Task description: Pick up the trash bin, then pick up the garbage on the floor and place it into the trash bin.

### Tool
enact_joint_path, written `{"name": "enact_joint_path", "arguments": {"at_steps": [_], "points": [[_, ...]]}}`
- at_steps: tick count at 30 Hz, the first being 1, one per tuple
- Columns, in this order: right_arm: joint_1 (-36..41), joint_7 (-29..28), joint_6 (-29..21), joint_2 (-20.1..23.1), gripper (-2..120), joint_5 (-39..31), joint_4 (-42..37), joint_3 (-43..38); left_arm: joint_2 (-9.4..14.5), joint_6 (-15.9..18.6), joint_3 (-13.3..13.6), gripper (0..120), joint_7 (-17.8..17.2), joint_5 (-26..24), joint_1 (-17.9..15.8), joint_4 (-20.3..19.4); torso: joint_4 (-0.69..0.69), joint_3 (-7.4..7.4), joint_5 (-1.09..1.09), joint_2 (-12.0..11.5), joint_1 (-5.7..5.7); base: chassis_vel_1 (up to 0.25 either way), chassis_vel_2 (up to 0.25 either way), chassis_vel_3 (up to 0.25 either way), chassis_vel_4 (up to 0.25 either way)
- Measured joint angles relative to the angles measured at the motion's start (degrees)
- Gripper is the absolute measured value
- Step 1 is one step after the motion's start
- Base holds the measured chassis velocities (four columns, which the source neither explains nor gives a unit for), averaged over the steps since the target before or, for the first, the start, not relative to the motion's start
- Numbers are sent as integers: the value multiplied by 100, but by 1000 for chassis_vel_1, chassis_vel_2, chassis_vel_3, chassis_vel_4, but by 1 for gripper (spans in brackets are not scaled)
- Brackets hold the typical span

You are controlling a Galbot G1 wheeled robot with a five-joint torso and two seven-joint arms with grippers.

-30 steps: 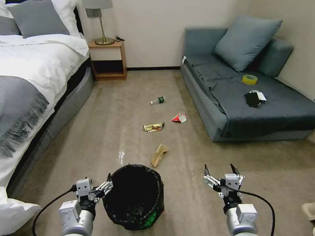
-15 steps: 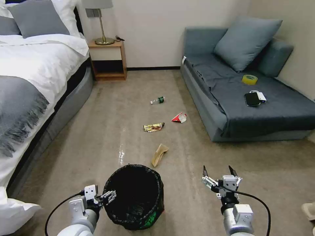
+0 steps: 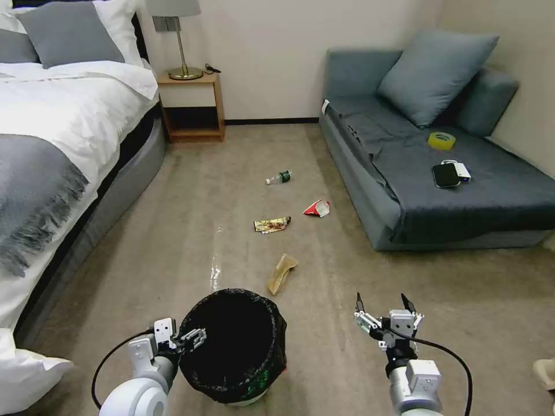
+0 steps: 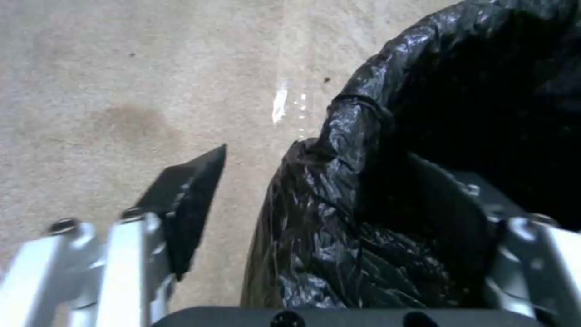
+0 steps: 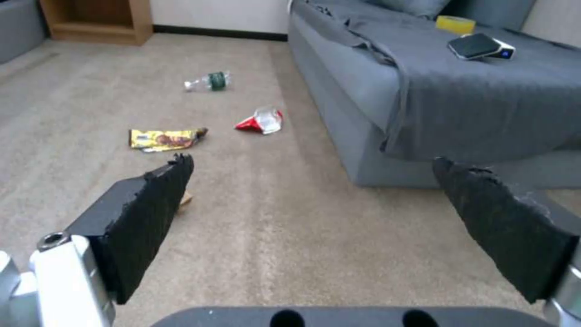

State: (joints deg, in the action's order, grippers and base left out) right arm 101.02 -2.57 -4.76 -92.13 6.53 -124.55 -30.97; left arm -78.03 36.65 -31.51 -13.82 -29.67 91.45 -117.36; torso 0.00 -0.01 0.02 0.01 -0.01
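Observation:
The trash bin, lined with a glossy black bag, stands on the carpet right in front of me. My left gripper is open at its left rim. In the left wrist view one finger is outside the bag-covered wall and the other is inside. My right gripper hangs open to the bin's right, holding nothing. The garbage lies beyond the bin: tan paper, a gold wrapper, a red-and-white packet and a small bottle. The right wrist view shows the wrapper, packet and bottle.
A bed runs along the left with a nightstand at the back. A grey sofa on the right carries a yellow tape roll and a black phone. Open carpet lies between them.
My left gripper has dropped and moved in from beside the bin, so its fingers now straddle the rim. The right gripper has sunk slightly and stays open.

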Motion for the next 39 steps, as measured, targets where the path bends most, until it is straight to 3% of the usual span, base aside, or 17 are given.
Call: {"name": "enact_joint_path", "arguments": {"at_steps": [18, 28, 35, 39], "points": [[-63, -58, 44, 11, 100, -39, 37, 18, -97, -6, -9, 8, 212, 42, 261, -450, -1, 2, -6, -2, 1, 0, 0, 0, 0], [-86, -70, 53, 81, 100, -77, 39, 60, -195, -249, -116, 4, 378, 159, 430, -794, -1, 2, -2, -2, 1, 0, 0, 0, 0], [-107, -31, 87, 104, 100, -95, 37, 88, -301, -717, -252, 4, 719, 301, 559, -1044, -1, 2, -1, -2, 1, 0, 0, 0, 0], [-112, 52, 132, 120, 100, -102, -7, 88, -342, -812, -316, 4, 756, 318, 595, -1140, 0, 1, -2, -2, 1, 0, 0, 0, 0]]}}
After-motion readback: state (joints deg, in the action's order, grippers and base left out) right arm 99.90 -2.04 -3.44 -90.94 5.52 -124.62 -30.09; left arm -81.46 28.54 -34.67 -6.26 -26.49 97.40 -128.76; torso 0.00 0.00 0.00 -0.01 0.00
